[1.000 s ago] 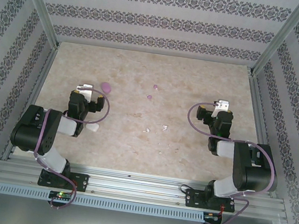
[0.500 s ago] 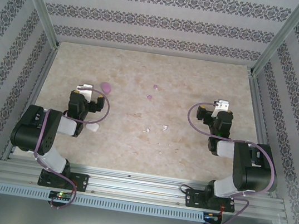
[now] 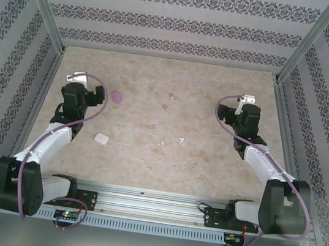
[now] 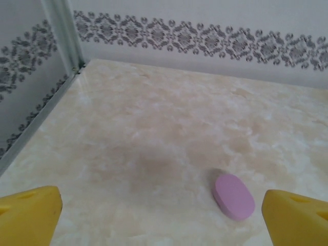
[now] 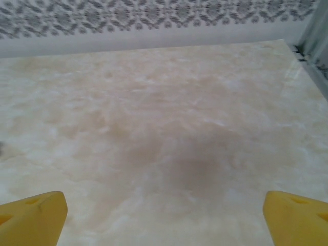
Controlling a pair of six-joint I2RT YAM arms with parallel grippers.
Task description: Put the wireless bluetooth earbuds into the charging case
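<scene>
While both arms reach out over the marbled table (image 3: 207, 166), your left gripper (image 4: 163, 219) stands spread wide. Its yellow fingertips (image 4: 28, 215) sit at the two bottom corners of the left wrist view with bare table between them, nothing held. Look just ahead and to the right there: the purple charging case (image 4: 234, 196) lies flat on the table. It's a smooth oval that looks shut, closer to the right fingertip than the left and clear of both. From the top camera that same case sits just right of the left gripper, on the left half of the table, toward the far side.

Your right gripper (image 5: 164, 220) is released as well, fingers wide apart at the corners of its wrist view, only marbled surface between them. It hangs over the far right part of the table, close to the right wall (image 3: 318, 90).

Now the buds. The two pale purple earbuds (image 3: 170, 95) lie around the middle toward the far side, one a little nearer than the other, not touching. The two white earbuds (image 3: 181, 140) lie nearer to you, about centre, side by side with a gap, the left one a touch nearer. All four are loose on the table, well apart from both grippers.

The white charging case (image 3: 101, 139) rests on the near left, just right of your left arm (image 3: 50, 140), well apart from the white buds.
</scene>
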